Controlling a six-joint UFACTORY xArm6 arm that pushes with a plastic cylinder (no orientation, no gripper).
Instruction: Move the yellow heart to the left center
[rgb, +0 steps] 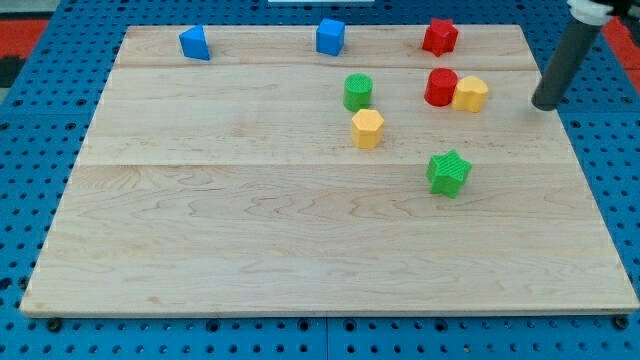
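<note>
Yellow heart (471, 94) touches red cylinder (441, 87) on wooden board (250, 230); my tip (546, 104), gripperless, sits right.

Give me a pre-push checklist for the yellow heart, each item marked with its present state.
1. My tip on the view's right of the yellow heart, apart from it: ok.
2. Heart told apart from the yellow hexagon: ok.
3. No block between tip and heart: ok.
4. Leftward path free: not ok. The red cylinder touches the heart's left side, and the green cylinder lies beyond.
5. Left centre of the board free of blocks: ok.
</note>
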